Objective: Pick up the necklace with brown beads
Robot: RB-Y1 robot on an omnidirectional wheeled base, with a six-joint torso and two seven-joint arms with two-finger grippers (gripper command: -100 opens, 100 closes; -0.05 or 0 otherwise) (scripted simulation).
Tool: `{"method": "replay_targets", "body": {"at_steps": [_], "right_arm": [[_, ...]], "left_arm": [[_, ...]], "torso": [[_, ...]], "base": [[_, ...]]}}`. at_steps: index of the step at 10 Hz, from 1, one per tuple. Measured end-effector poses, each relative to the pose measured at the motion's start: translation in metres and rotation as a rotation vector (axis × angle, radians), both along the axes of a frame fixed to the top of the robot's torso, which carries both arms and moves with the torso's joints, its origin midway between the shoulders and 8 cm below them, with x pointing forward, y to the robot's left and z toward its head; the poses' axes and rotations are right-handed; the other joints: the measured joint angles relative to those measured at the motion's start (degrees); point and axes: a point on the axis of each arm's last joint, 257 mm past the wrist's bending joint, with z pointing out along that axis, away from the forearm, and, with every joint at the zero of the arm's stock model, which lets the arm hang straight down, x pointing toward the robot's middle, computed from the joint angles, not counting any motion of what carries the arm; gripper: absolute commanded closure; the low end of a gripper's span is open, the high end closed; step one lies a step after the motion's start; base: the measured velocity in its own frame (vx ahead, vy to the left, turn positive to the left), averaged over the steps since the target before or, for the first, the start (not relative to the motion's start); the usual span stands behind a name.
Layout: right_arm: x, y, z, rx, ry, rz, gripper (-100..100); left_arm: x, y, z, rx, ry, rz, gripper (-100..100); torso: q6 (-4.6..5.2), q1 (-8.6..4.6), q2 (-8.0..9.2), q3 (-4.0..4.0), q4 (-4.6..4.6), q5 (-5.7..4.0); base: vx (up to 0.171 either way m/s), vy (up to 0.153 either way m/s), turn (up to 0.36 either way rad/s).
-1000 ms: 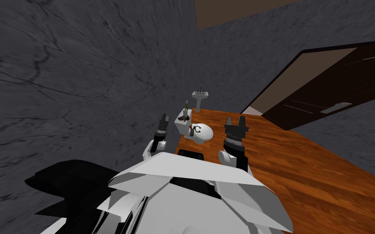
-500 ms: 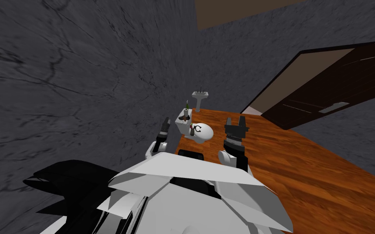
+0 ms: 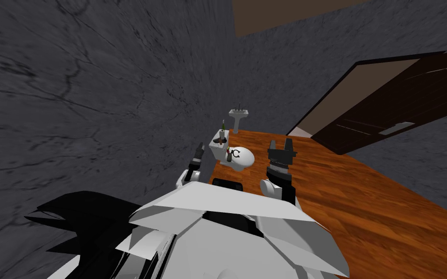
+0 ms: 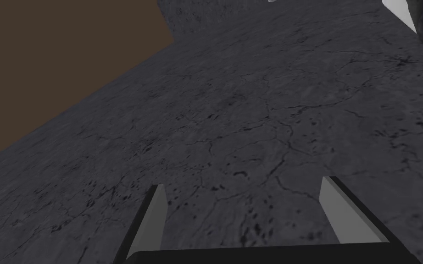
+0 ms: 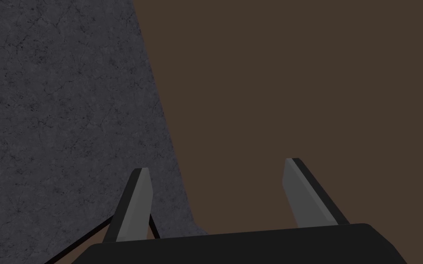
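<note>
**Reach stage: both arms raised before the toilet, necklace not yet approached.**

The necklace shows as a thin, dark, open loop lying flat on the white toilet lid, toward the lid's edge nearest the tank. Its beads are too small to make out, and the colour looks closer to black than brown. The left gripper is spread wide and empty, off the lid's left edge and facing the dark grey wall. The right gripper is likewise wide and empty, off the lid's right edge. Judged from this, the next move calls for turning one gripper down over the loop and closing on a strand. A strand so thin and flat against the lid offers little purchase.
</note>
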Motion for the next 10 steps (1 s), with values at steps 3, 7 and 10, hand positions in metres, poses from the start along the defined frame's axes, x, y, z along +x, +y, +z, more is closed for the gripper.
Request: {"method": "replay_targets", "body": {"at_steps": [3, 7, 10], "right_arm": [[0.000, 0.000, 0.000, 0.000, 0.000, 0.000, 0], [0.000, 0.000, 0.000, 0.000, 0.000, 0.000, 0], [0.000, 0.000, 0.000, 0.000, 0.000, 0.000, 0]], "left_arm": [[0.006, 0.000, -0.032, -0.021, 0.064, 0.003, -100], [0.009, 0.003, -0.077, -0.052, 0.158, 0.013, -100], [0.012, 0.004, -0.102, -0.072, 0.210, 0.021, -100]], "torso": [[0.00, -0.02, -0.10, -0.06, -0.02, 0.00], [0.00, -0.01, -0.20, -0.11, -0.04, 0.00], [0.00, -0.04, -0.17, -0.10, -0.04, -0.01]], "base": [[0.034, 0.008, -0.009], [0.056, 0.010, -0.016], [0.049, 0.005, -0.010]]}}
